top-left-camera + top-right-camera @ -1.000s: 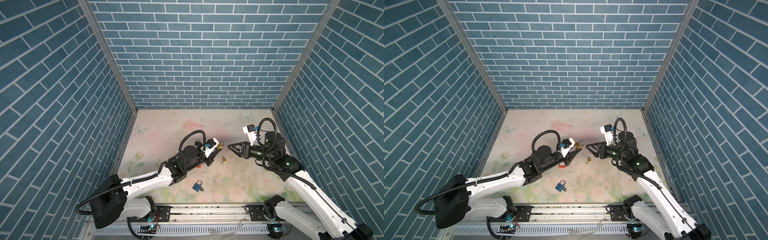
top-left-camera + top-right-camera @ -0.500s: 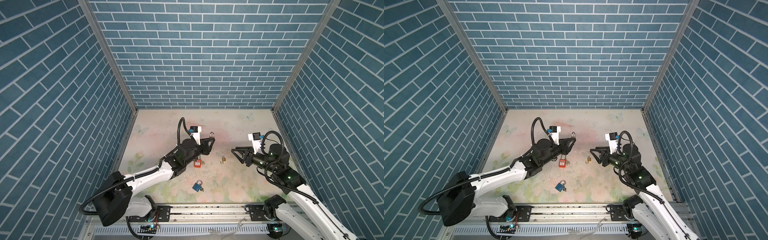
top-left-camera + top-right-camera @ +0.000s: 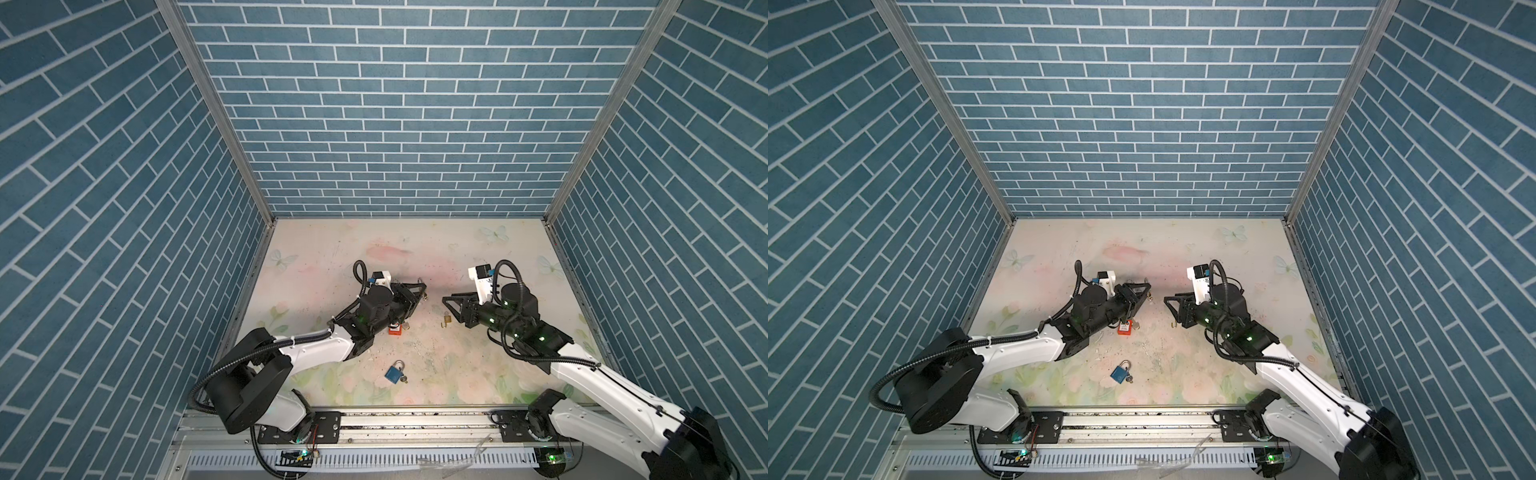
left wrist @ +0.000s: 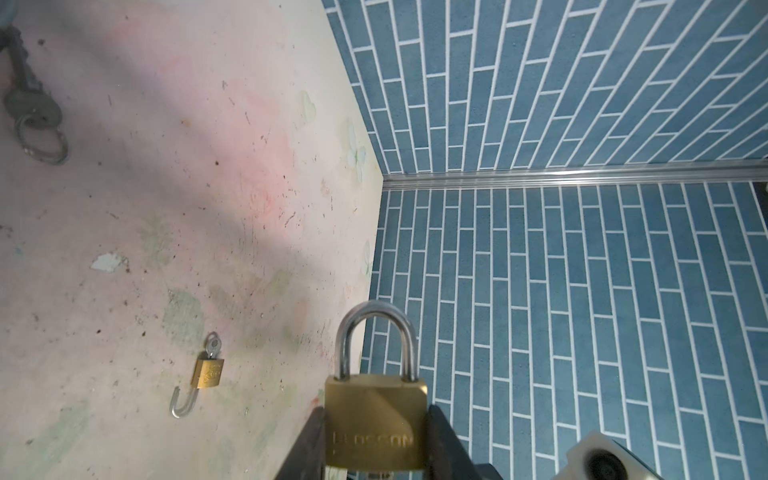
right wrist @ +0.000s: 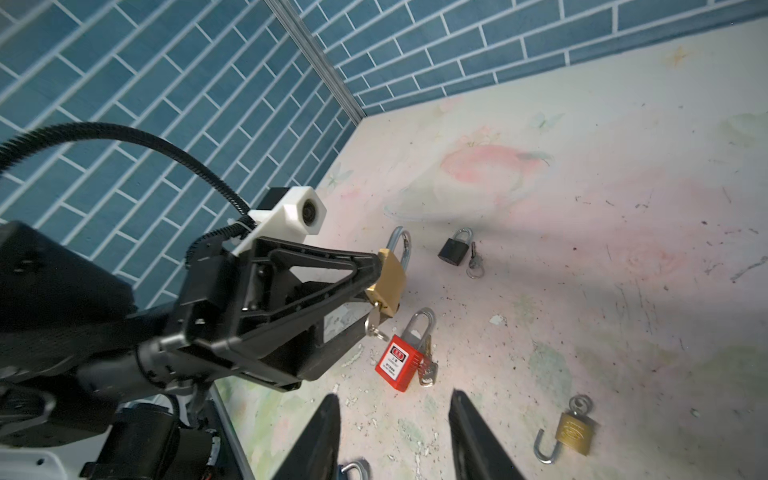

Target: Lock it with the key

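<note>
My left gripper is shut on a brass padlock, held above the floor by its two sides. Both legs of its steel shackle sit in the body. A small key hangs from the padlock's underside. My right gripper faces it from the right, a short gap away. It is open, with nothing between its fingers. In both top views the two grippers point at each other near the middle of the floor.
On the floor lie a red padlock with keys, a black padlock with a key, a small brass padlock with its shackle swung open, and a blue padlock nearer the front rail. Blue brick walls enclose three sides.
The left gripper has drawn back a little and rolled, still holding the brass padlock. The right gripper has come lower and a little to the left, and its jaws have narrowed.
</note>
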Controlling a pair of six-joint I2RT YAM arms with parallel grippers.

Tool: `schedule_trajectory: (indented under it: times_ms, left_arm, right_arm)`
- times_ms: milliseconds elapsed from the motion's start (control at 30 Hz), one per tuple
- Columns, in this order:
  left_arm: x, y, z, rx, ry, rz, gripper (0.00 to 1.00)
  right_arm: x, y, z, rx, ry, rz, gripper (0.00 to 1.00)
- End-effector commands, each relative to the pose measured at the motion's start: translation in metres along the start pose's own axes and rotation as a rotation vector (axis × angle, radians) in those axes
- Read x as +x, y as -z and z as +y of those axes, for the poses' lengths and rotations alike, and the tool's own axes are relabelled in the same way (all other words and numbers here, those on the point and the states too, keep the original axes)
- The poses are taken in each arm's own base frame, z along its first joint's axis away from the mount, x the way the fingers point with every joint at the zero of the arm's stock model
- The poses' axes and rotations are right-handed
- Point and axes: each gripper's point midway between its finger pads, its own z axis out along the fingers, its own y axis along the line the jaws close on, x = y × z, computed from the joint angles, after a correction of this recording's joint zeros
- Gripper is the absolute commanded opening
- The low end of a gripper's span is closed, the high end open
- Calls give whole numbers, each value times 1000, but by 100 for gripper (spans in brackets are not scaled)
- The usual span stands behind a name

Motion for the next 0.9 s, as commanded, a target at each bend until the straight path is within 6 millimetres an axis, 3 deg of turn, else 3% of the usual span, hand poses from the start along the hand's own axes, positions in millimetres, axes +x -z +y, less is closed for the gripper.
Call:
schedule_trajectory:
  times_ms: [0,267,467,867]
  left_arm:
    - [-2,-1,-18,64,71,-2,0]
    - [-6,0,-12,38,68,-26,0]
    - [-7,-1,-10,36,76,-26,0]
    - [-9,0,-6,28,82,-26,0]
  right_arm:
    - [-21,-13,10,-6,46,-57,43]
    - [-17,-43,15,7,70,-11,40]
    - [-16,-54,16,8,75,6,37]
    - [-12,-63,12,24,79,24,15]
